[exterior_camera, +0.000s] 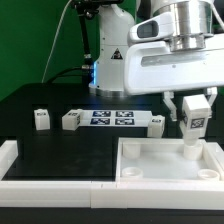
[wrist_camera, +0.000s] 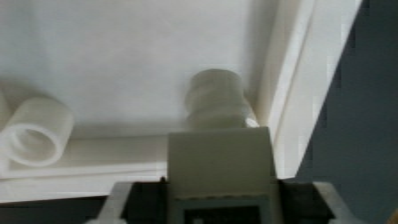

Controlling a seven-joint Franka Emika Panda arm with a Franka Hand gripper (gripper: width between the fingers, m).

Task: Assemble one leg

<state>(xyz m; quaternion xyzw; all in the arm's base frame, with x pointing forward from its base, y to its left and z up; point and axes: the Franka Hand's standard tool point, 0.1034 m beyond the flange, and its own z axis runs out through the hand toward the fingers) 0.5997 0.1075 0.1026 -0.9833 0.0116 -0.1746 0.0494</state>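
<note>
My gripper (exterior_camera: 193, 120) is shut on a leg (exterior_camera: 193, 128), a chunky white post with a black-and-white tag, and holds it upright. The leg's lower end stands in the far right corner of the large white tray-shaped part (exterior_camera: 150, 144), as the exterior view shows it. In the wrist view the held leg (wrist_camera: 222, 150) runs from between my fingers (wrist_camera: 128, 200) down to its round tip beside the tray's raised rim (wrist_camera: 295, 60). Three more legs lie on the black table: one (exterior_camera: 41, 120), a second (exterior_camera: 72, 120) and a third (exterior_camera: 157, 122).
The marker board (exterior_camera: 112, 119) lies between the loose legs. A round socket (wrist_camera: 32, 130) stands up from the tray floor away from the held leg. A white raised frame (exterior_camera: 12, 152) borders the table at the exterior view's left and front.
</note>
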